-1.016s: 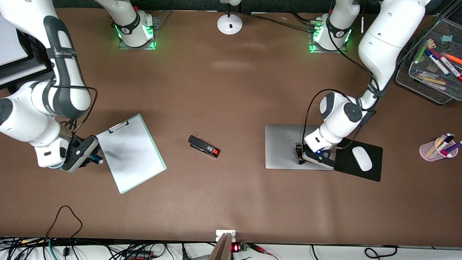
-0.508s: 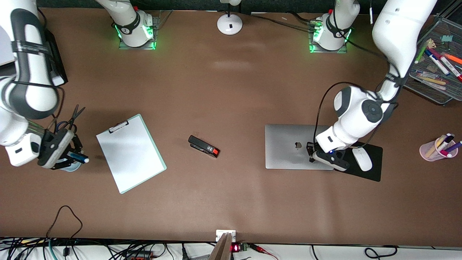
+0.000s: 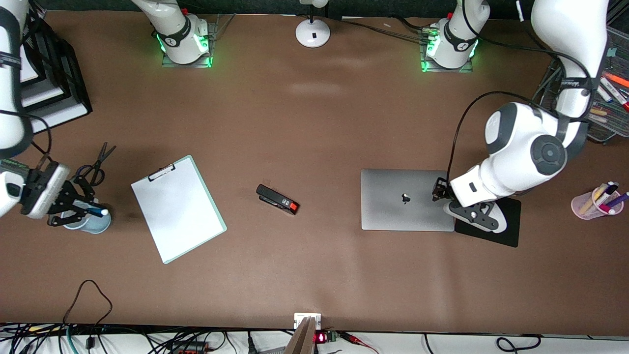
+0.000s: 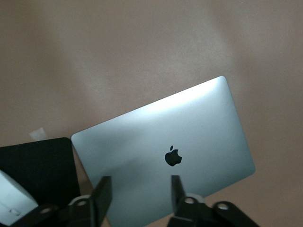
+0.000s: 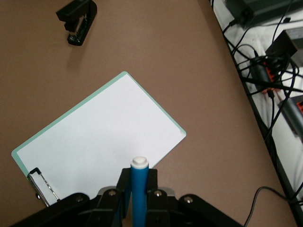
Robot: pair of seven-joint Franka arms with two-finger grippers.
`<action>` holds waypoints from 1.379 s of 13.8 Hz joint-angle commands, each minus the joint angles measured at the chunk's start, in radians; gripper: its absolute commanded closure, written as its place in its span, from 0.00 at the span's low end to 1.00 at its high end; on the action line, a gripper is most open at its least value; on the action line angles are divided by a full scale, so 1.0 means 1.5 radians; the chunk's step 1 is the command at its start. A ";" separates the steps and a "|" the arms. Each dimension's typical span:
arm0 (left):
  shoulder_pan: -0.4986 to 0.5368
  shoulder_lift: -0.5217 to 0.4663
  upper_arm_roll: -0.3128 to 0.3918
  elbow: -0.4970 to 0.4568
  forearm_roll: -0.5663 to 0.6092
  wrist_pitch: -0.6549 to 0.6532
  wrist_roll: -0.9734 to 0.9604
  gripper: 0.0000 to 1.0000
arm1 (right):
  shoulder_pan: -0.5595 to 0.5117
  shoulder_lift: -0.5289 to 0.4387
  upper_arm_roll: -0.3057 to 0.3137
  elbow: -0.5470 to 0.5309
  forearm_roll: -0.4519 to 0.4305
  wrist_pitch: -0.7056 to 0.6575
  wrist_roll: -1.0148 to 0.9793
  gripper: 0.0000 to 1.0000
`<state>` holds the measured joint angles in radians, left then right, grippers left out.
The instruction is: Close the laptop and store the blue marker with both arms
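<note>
One claw pinching blue marker

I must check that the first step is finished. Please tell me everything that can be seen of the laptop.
The slim silver-grey metal laptop is closed, its lid flat and facing up, with a dark apple logo near the middle. It lies on the brown table toward the left arm's end, its corners rounded. One short edge sits right beside the black mousepad; whether they touch cannot be told. The left gripper hangs over that edge, jaws open, holding nothing. Nothing rests on the lid.
</note>
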<state>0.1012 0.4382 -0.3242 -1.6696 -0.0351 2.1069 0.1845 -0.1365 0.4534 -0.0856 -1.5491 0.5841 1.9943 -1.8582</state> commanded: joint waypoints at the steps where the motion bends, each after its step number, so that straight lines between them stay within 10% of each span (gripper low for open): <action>1: 0.006 -0.030 -0.004 0.011 0.009 -0.065 0.002 0.00 | -0.033 0.006 0.006 0.034 0.039 -0.072 -0.055 0.99; 14: 0.009 -0.102 0.015 0.208 0.088 -0.441 -0.088 0.00 | -0.145 0.079 0.006 0.093 0.138 -0.171 -0.173 0.99; 19: -0.020 -0.254 0.099 0.058 0.036 -0.373 -0.093 0.00 | -0.166 0.111 0.006 0.094 0.186 -0.171 -0.210 0.99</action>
<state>0.0975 0.2041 -0.2420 -1.4096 0.0674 1.4723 0.0555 -0.3554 0.5869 -0.0873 -1.4390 0.8282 1.7621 -2.1400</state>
